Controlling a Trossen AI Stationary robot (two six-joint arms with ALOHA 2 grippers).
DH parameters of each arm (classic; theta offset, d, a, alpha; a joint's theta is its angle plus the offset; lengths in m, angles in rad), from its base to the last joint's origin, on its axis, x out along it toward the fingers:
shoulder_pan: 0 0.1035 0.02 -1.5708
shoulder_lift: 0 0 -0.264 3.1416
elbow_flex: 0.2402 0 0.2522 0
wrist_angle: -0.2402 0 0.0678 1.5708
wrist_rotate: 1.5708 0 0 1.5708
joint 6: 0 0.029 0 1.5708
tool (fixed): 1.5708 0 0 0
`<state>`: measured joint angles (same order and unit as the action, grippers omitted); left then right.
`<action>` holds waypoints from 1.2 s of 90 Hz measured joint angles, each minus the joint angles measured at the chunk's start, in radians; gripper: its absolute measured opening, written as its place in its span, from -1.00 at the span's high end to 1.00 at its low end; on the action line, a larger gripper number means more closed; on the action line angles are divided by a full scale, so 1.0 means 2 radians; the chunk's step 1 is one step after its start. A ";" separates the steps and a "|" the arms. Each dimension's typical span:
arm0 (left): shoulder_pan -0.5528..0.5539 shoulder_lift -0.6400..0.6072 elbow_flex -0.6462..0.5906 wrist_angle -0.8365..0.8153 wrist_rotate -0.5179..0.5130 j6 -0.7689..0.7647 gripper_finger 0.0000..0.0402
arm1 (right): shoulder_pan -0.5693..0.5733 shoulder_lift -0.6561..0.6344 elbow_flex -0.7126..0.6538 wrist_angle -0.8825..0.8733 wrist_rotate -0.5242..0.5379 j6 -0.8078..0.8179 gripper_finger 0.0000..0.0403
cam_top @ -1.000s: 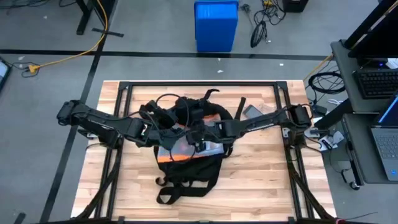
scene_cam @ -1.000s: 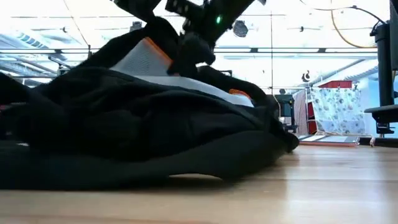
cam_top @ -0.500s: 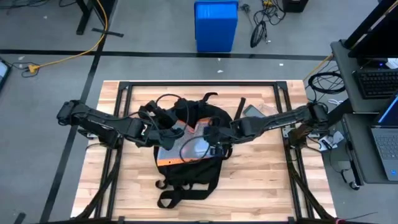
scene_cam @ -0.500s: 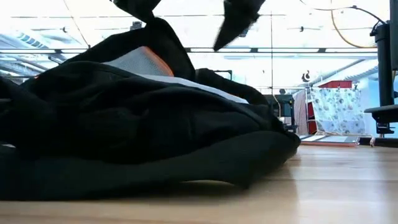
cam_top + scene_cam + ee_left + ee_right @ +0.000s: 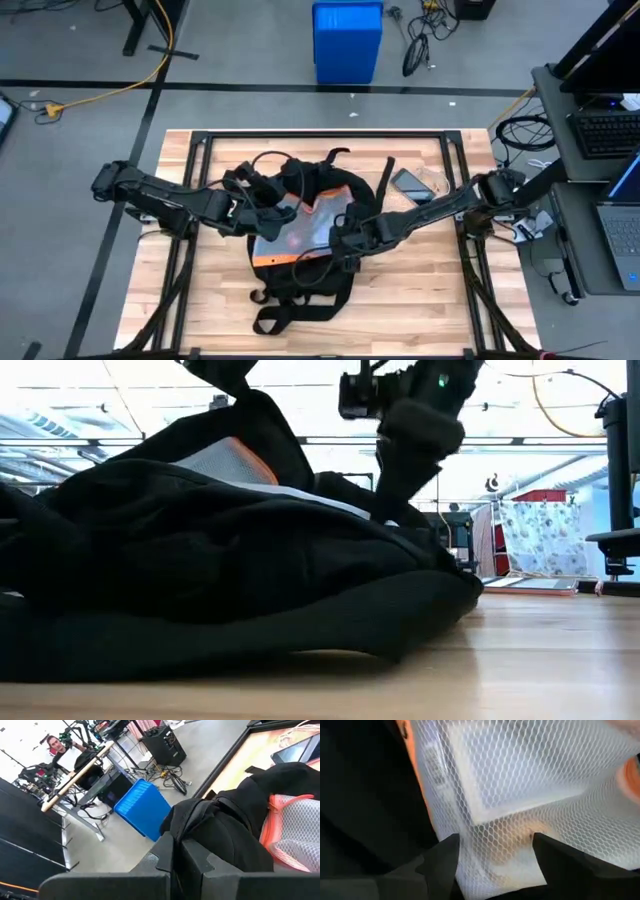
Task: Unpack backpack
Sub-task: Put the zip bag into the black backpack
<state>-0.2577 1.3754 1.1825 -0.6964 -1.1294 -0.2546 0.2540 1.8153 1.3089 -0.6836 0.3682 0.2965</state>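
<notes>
Backpack: a large, soft, black fabric backpack [image 5: 300, 250] lies slumped in the middle of the wooden table [image 5: 420, 310], its top end toward the far edge and its black straps [image 5: 275, 312] curling loose on the wood at the near end; from table height it reads as a low, rumpled mound of matte cloth
Opening: the top flap is lifted back, baring a white mesh pouch [image 5: 300, 232] with a bright orange edge, a honeycomb net with pale flat shapes showing through it
Left gripper: the left gripper [image 5: 268, 205] sits at the far left rim of the opening; its wrist camera shows the two dark, blocky fingers [image 5: 165, 857] pressed tight together on a fold of the black cloth, holding the flap up
Right gripper: the right gripper [image 5: 345, 243] reaches in from the right and hangs low over the right side of the pouch; its wrist camera shows the two dark fingers [image 5: 442, 862] spread apart with the netting between them, gripping nothing; whether they touch the mesh cannot be told
Table: pale butcher-block planks, smooth and striped, inside a black metal frame
Tablet: a flat, dark, glossy rectangle [image 5: 410, 185] lies on the wood just right of the backpack's top, partly under the right arm
Blue bin: a boxy blue plastic bin [image 5: 347, 40] stands on the grey floor beyond the far edge of the table
Person: a person shows far off in the left wrist view, in the room behind a long desk
</notes>
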 joint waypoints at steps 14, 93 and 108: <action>0.000 0.000 0.000 0.000 0.001 0.000 0.99 | -0.011 0.000 -0.013 0.001 0.023 -0.001 -0.33; 0.000 0.000 0.000 0.000 0.011 0.002 0.99 | -0.078 0.009 -0.013 0.062 -0.028 -0.110 0.99; 0.000 0.000 0.000 0.000 0.011 0.002 0.99 | -0.077 0.007 -0.013 0.095 -0.006 -0.148 1.00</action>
<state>-0.2577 1.3754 1.1825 -0.6971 -1.1071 -0.2510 0.1001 1.8290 1.2835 -0.4939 0.3567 0.0006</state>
